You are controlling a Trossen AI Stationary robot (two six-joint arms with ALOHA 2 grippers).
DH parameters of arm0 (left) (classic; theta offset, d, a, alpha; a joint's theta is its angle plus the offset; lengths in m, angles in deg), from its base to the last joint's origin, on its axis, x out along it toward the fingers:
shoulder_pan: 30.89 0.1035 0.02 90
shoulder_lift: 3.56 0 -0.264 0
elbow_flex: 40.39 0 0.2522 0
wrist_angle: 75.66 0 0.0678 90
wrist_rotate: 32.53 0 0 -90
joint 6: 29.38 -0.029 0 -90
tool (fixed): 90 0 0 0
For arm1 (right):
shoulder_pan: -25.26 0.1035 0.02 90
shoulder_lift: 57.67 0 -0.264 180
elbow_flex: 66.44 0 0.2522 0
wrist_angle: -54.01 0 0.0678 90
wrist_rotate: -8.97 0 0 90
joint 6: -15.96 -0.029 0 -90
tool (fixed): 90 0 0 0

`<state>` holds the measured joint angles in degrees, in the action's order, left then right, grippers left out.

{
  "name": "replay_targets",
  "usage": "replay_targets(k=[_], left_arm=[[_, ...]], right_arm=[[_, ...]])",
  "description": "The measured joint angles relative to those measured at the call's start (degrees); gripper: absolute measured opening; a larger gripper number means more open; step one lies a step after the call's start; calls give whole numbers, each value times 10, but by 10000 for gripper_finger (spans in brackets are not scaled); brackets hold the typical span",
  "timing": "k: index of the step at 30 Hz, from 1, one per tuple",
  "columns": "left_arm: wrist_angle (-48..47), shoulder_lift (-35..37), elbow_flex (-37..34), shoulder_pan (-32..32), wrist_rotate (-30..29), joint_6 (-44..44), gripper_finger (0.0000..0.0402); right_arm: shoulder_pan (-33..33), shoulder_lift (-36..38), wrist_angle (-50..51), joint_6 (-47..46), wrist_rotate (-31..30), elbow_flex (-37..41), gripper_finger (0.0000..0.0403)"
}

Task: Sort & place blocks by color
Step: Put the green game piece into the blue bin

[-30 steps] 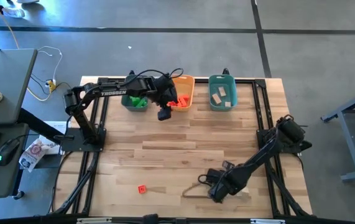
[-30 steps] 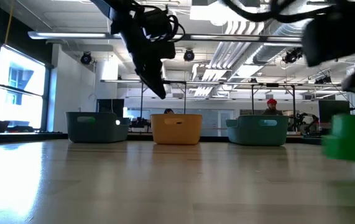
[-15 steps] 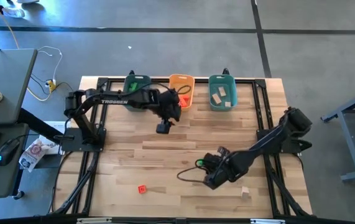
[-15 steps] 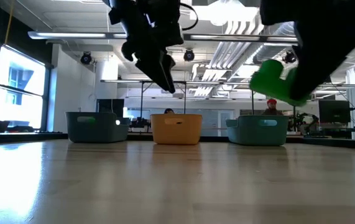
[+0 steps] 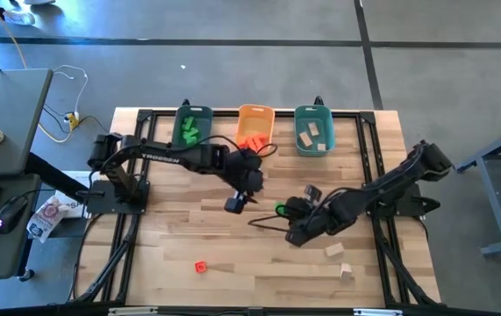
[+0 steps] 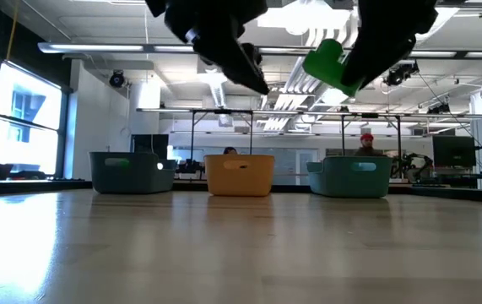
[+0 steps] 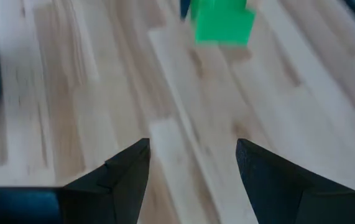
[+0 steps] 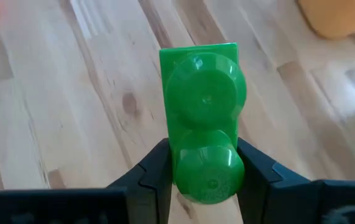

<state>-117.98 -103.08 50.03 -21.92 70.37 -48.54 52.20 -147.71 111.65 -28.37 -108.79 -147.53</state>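
Fingers [image 8: 165,168] of right gripper [image 8: 205,186] clamp green block [image 8: 205,118].

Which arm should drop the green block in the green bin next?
Left, after the right arm hands it over. The right gripper is already shut on the green block, held above the table. The left gripper is open and empty.

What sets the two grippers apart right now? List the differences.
The right gripper is shut on a green block, while the left gripper is open and holds nothing. In the high view the right gripper reaches in from the table's right side and the left gripper from its left. Both hang above the table's middle, close together, each with two dark fingers.
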Motion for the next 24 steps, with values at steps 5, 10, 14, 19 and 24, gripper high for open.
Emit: replay_targets(k=[5, 10, 14, 19, 24], left_arm=[[61, 0, 0, -22, -1, 32, 223], [103, 0, 0, -36, -1, 54, 223], [116, 0, 0, -43, 0, 55, 223], [122, 0, 0, -50, -12, 70, 223], [121, 0, 0, -50, -48, 99, 223]], right_arm=[[-12, 7, -9, 46, 4, 0, 105], [-25, 8, -21, 75, 11, 0, 105], [-35, 8, -27, 88, 14, 0, 105], [-43, 8, -47, 105, 15, 0, 105], [-45, 8, -86, 123, 13, -1, 105]])
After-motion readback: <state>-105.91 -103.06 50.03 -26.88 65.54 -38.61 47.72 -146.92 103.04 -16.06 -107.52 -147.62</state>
